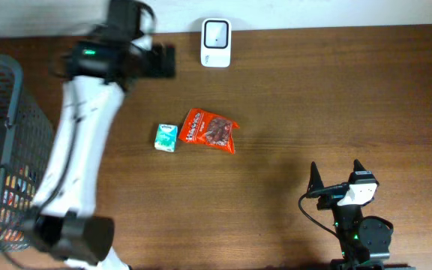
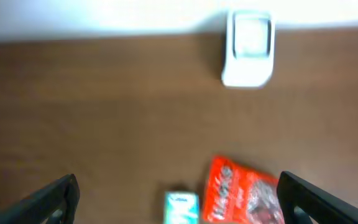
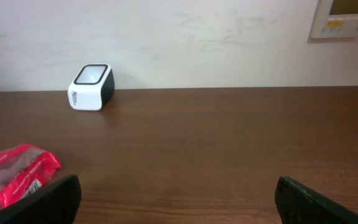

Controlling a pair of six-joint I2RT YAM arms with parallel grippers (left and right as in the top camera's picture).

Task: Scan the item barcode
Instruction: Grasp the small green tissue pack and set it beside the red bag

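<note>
Red snack packet [image 1: 209,131] dead centre of the overhead frame, long axis roughly left-right, small teal box [image 1: 166,138] just beside its left end. Left gripper [image 2: 178,186] upper left near the scanner [image 1: 216,43], jaws spread wide and empty. Right gripper [image 1: 336,169] spread too, lower right, well apart. Probably the left's grab.

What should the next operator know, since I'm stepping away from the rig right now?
Grippers: left gripper open and empty, raised left of the white scanner; right gripper open and empty at the table's near right.
Items: red snack packet and small teal box lie side by side mid-table, neither held. The wire basket at far left holds more packaged goods.
Done: no scan is visible.
Left: pick up an item and present its barcode to the scanner window.
</note>
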